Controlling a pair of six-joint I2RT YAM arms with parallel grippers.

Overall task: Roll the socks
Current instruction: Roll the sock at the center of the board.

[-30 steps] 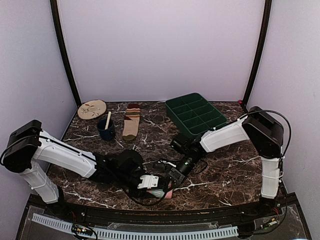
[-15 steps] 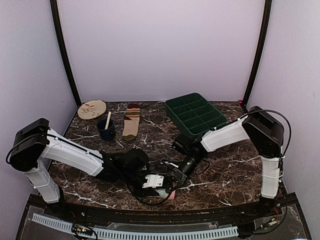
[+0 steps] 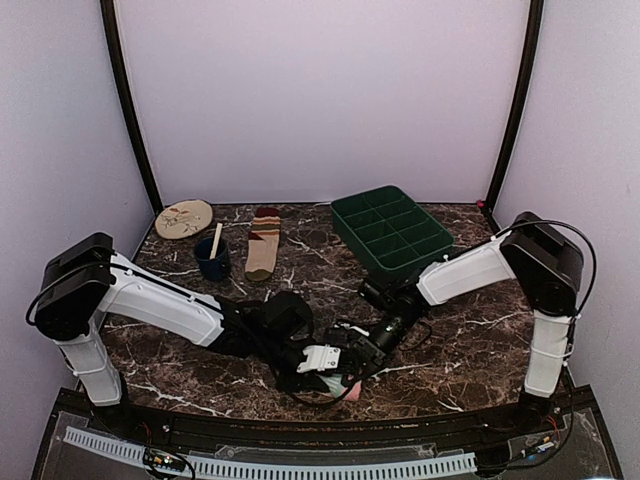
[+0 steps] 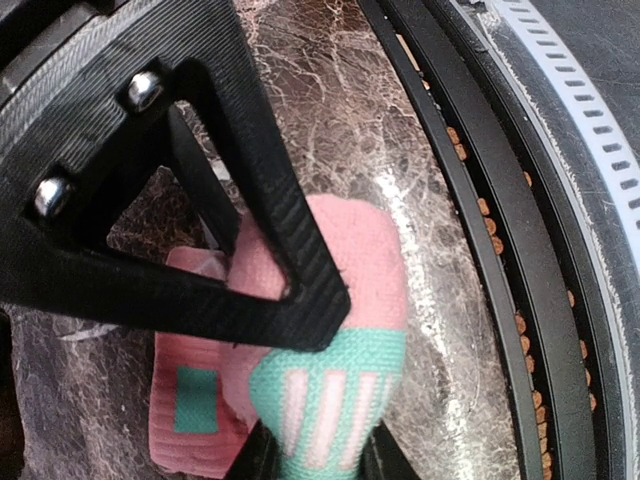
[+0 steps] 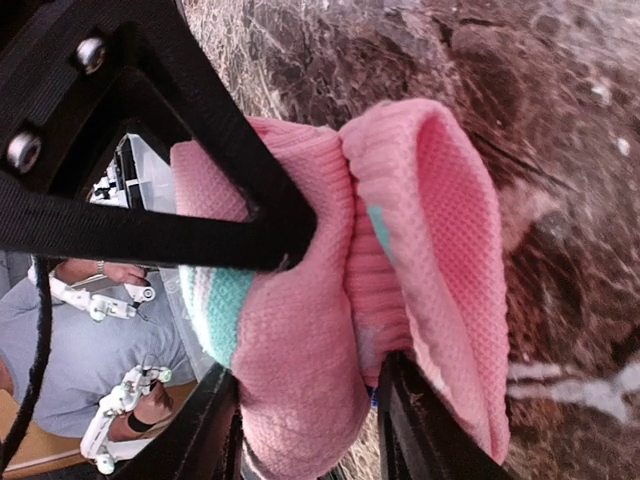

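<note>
Fingers [image 4: 268, 215] of my left gripper [image 4: 320, 395] are clenched on the pink sock [image 4: 372, 262]; in the left wrist view the upper finger presses across a fold of pink knit, and the teal band with pale stripes bulges out between it and the lower finger at the bottom edge. My right gripper [image 5: 315, 330] is clamped on the same sock; its upper finger lies across the knit, its lower finger sits beneath, and thick pink layers are doubled over each other between them, with a sliver of teal showing at the fold.

From the top view the two grippers meet nose to nose, the left [image 3: 338, 372] reaching in from the left and the right [image 3: 362, 358] from the right; only a small pink and teal bunch peeks out below them. It sits at the near edge of the dark marble table [image 3: 460, 345], a little right of centre; I cannot tell whether it rests on the surface or hangs just above it.

The tan sock [image 3: 263, 243] lies flat and stretched out well apart, toward the far side; just left of it stands a dark blue cup [image 3: 212, 262] with a pale stick [image 3: 216, 240] in it; a beige patterned plate [image 3: 184, 218] sits in the far left corner; a green compartment tray [image 3: 392, 230] lies at the far right.
</note>
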